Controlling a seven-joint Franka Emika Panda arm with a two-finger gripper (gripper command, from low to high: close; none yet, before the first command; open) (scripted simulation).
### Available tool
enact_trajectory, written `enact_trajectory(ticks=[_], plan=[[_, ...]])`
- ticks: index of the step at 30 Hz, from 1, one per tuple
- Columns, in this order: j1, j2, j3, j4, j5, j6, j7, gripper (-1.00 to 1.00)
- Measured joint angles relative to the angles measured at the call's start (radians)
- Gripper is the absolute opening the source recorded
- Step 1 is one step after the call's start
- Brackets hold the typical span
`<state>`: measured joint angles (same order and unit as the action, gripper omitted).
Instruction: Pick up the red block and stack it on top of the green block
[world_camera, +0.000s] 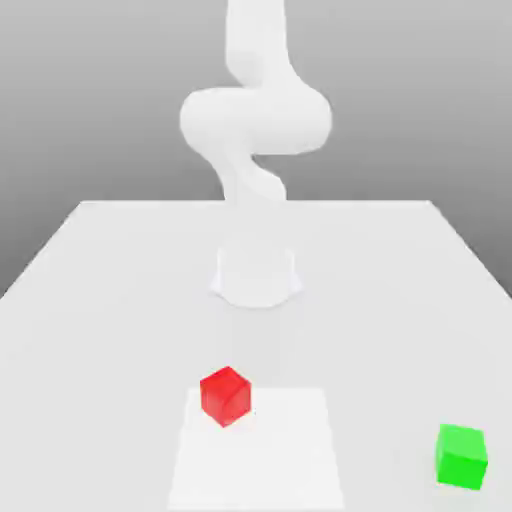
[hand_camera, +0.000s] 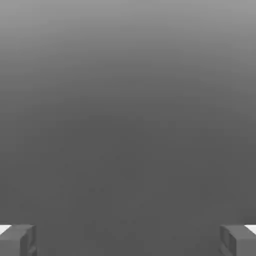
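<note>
The red block (world_camera: 225, 395) sits on the white table, at the far left corner of a paler square patch (world_camera: 257, 450). The green block (world_camera: 461, 456) rests on the table toward the exterior view's right, well apart from the red one. The white arm (world_camera: 255, 130) rises from its base (world_camera: 256, 275) behind the blocks and bends upward out of the picture. In the hand view my gripper (hand_camera: 128, 240) is open, its two grey fingertips (hand_camera: 17, 239) spread wide with nothing between them, facing a plain grey backdrop.
The white table (world_camera: 100, 300) spreads wide around the arm's base, its back edge lying behind the base. Both blocks stand near the table's front.
</note>
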<state>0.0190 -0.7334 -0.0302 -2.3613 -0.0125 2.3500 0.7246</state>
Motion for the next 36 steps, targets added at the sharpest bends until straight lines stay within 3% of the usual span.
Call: enact_trajectory(ticks=[16,20,24,25,32,36], plan=[[0.107,0.552,-0.221,-0.471,-0.058,0.397,-0.638,0.0],[0.119,0.752,-0.216,-0.513,0.039,0.549,-0.802,0.0],[0.026,0.902,-0.092,-0.495,0.173,0.673,-0.904,0.0],[0.003,0.927,-0.065,-0.491,0.19,0.694,-0.916,-1.0],[-0.001,0.927,-0.061,-0.491,0.189,0.693,-0.916,-1.0],[0.028,0.805,-0.122,-0.51,0.068,0.591,-0.829,-1.0]])
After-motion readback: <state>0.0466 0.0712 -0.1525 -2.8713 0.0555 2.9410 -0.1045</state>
